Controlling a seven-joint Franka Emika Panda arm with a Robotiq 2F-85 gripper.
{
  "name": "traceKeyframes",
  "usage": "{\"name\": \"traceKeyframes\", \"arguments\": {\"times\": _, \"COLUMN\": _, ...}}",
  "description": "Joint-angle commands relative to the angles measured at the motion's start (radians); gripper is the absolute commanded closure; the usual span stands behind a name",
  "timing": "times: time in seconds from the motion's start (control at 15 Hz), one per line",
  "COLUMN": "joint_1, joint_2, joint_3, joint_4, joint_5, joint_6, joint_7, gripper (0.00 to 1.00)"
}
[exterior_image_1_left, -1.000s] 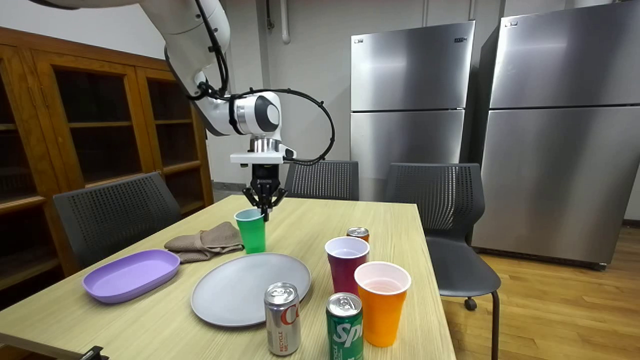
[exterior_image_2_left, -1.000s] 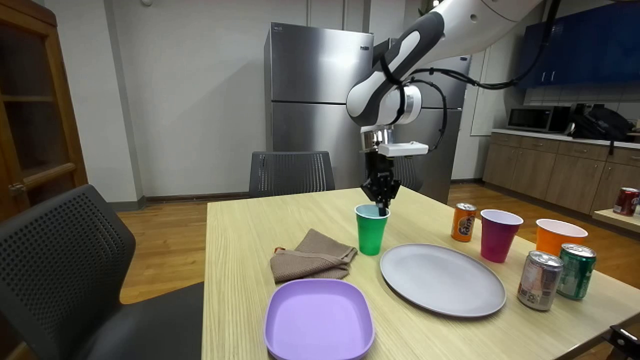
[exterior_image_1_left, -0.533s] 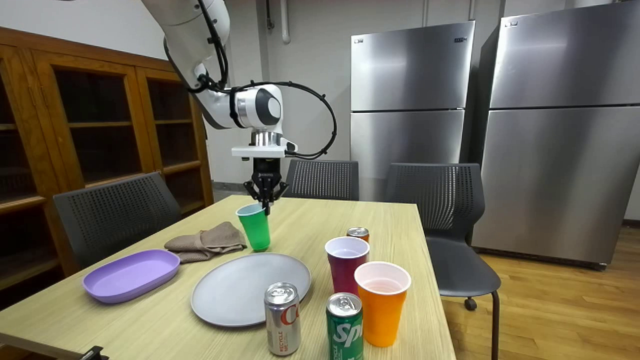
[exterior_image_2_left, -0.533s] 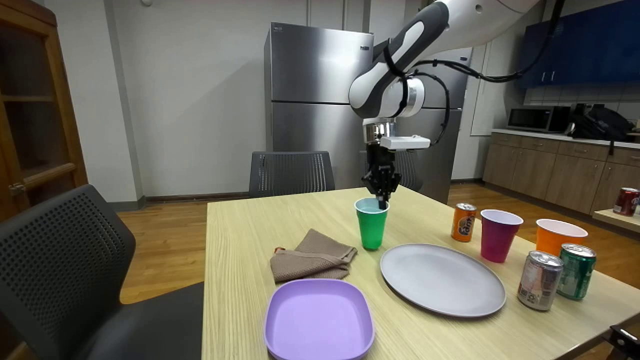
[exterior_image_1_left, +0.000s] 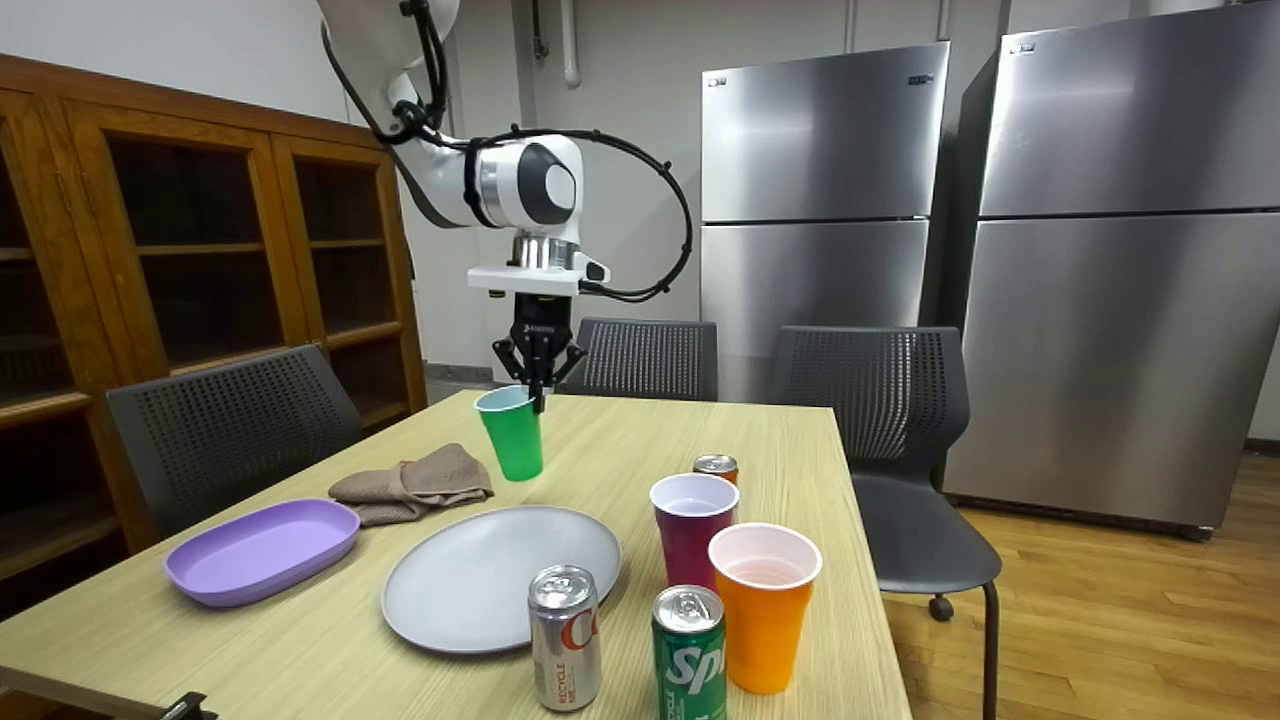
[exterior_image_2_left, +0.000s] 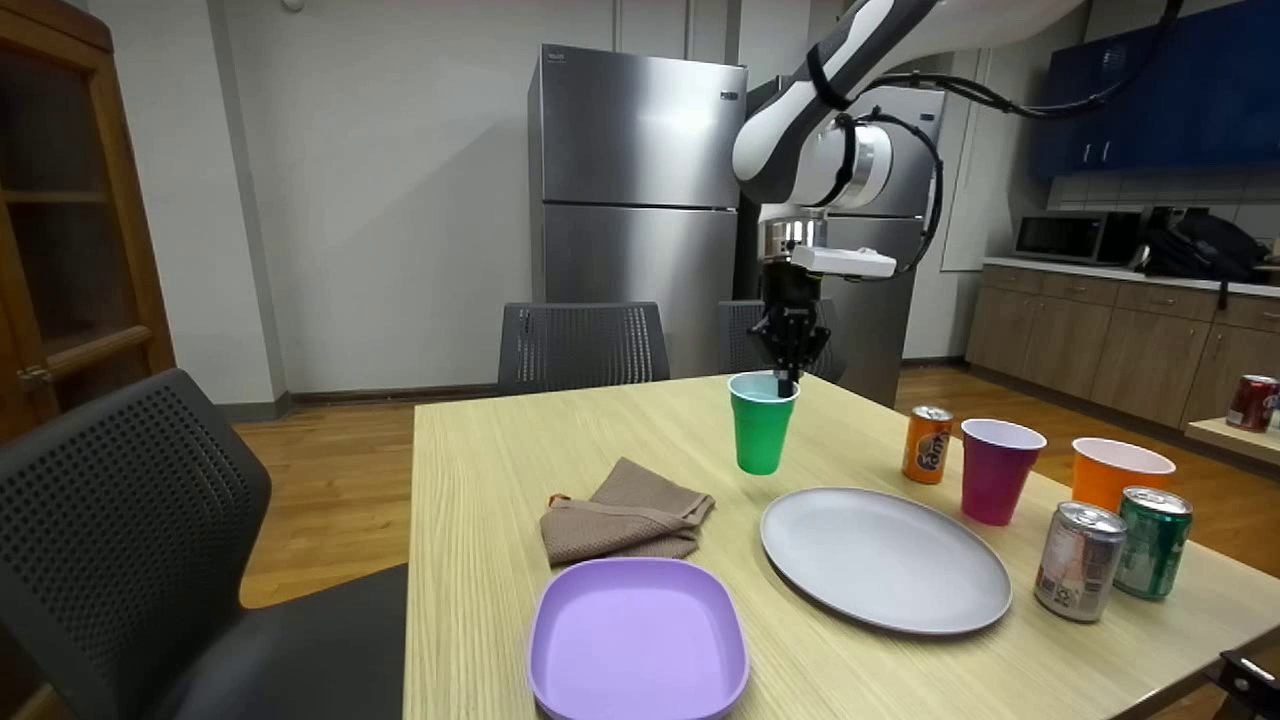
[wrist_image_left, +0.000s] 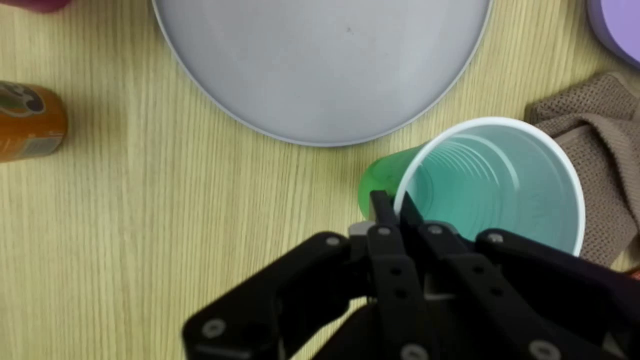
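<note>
Black two-fingered robot hand (wrist_image_left: 394, 205): fingers pinched together on the white rim of a tapered green plastic cup (exterior_image_2_left: 762, 435), one finger inside the cup's wall, the other outside.
Green cup: just outside the edge of a flat, round grey plate (exterior_image_1_left: 470, 580); mouth up, leaning slightly, its base seemingly clear of the pale wood-grained surface (exterior_image_2_left: 500, 470).
White-and-grey robot arm (exterior_image_1_left: 520, 190): higher than the plate, its wrist pointing straight down above the green cup.
Folded brown woven cloth (exterior_image_2_left: 625, 515): on the surface near the plate, partly hidden by the green cup in the wrist view.
Shallow lilac tray with rounded corners (exterior_image_2_left: 640, 640): near the plate but apart from it, just beside the cloth.
Orange soda can (exterior_image_2_left: 927, 445): upright near the plate, on the side away from the tray.
Purple plastic cup with a pale inside (exterior_image_2_left: 1000, 475): upright, just past the plate's edge, close to the orange can.
Silver soda can with red lettering (exterior_image_1_left: 565, 640): upright, just beside the plate, covering a bit of its rim in an exterior view.
Green soda can (exterior_image_1_left: 688, 655): upright, farther from the plate than the silver can.
Orange plastic cup (exterior_image_1_left: 765, 625): upright, farther from the plate than the purple cup, near the green can.
Dark grey chairs with perforated backs (exterior_image_1_left: 645, 360): around the surface, well apart from the plate.
Stainless-steel refrigerators (exterior_image_1_left: 815, 280): well apart from the plate, in both exterior views.
</note>
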Motion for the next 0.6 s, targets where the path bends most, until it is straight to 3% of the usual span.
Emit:
{"name": "traceKeyframes", "arguments": {"times": 0.0, "joint_1": -0.019, "joint_2": -0.143, "joint_3": 0.015, "joint_4": -0.194, "joint_5": 0.031, "joint_6": 0.055, "joint_7": -0.019, "gripper": 0.99}}
{"name": "traceKeyframes", "arguments": {"times": 0.53, "joint_1": -0.014, "joint_2": -0.199, "joint_3": 0.002, "joint_4": -0.328, "joint_5": 0.046, "joint_6": 0.047, "joint_7": 0.002, "gripper": 0.99}}
